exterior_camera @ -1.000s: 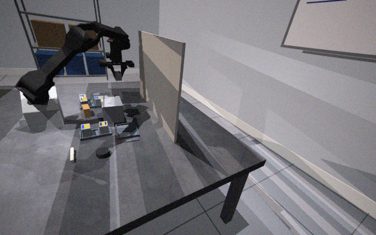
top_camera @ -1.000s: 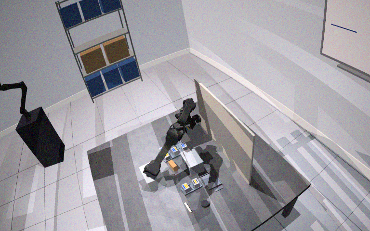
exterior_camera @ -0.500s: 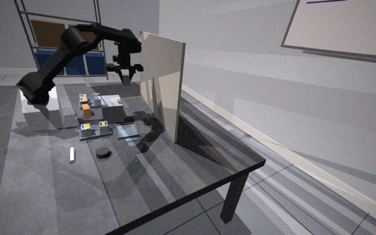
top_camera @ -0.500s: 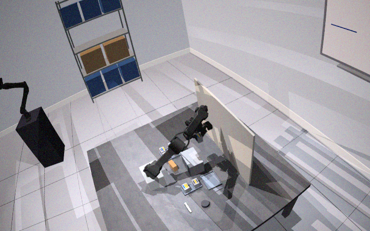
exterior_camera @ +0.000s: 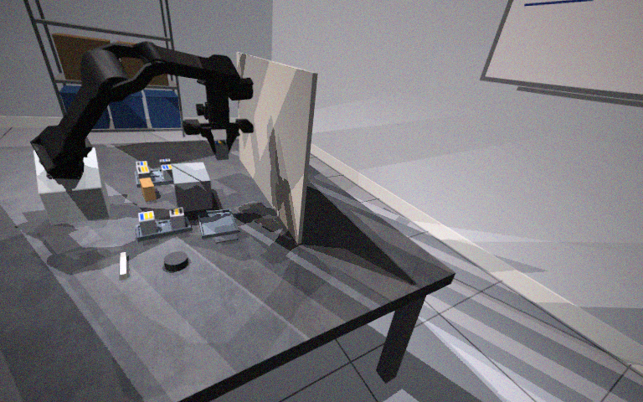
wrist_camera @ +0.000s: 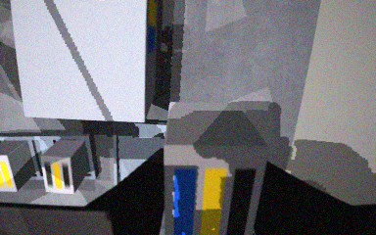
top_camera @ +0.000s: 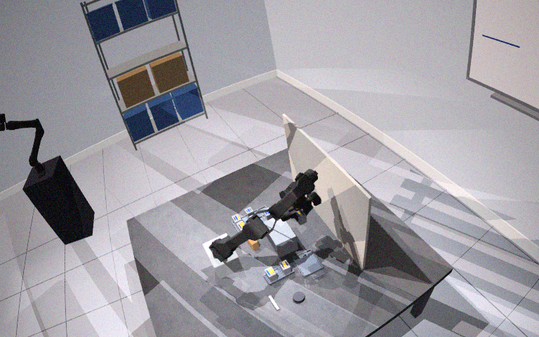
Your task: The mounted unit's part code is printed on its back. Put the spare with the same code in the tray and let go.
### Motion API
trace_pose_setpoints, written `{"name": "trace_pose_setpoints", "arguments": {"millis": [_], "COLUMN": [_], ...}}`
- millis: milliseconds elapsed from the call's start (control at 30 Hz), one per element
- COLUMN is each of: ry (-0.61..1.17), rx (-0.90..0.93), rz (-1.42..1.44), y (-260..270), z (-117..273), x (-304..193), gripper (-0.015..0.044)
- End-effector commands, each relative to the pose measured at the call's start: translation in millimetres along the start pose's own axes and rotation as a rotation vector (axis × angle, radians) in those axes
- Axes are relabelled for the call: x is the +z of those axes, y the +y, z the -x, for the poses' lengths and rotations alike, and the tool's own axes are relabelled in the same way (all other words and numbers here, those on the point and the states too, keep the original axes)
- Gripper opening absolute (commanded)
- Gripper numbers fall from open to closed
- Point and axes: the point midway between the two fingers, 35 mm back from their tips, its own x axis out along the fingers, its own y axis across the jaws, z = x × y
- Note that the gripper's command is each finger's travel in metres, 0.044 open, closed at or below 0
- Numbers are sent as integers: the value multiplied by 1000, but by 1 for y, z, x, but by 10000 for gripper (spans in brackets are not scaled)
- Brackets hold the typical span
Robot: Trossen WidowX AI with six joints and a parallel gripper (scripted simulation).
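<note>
Gripper (exterior_camera: 218, 141) pinched on a spare (wrist_camera: 213, 196) with blue, yellow and black stripes, carried above the table (exterior_camera: 331, 303) beside the upright panel (exterior_camera: 280, 141). The tray (exterior_camera: 218, 224) lies well apart — the spare is best kept level, lowered between the rims, then released. The mounted unit's code cannot be seen, so the match cannot be checked.

Top cam high, ext low side, wrist close; share table (top_camera: 357, 302)
</note>
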Motion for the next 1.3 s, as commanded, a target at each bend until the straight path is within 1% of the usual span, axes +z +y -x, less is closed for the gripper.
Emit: {"name": "trace_pose_setpoints", "arguments": {"millis": [0,467,1267], "ry": [9,52,48], "rx": [-9,14,15], "rz": [-3,-1,-1], "y": [5,42,39], "z": [0,-4,-24], "x": [-25,-109,-109], "gripper": [0,0,0]}}
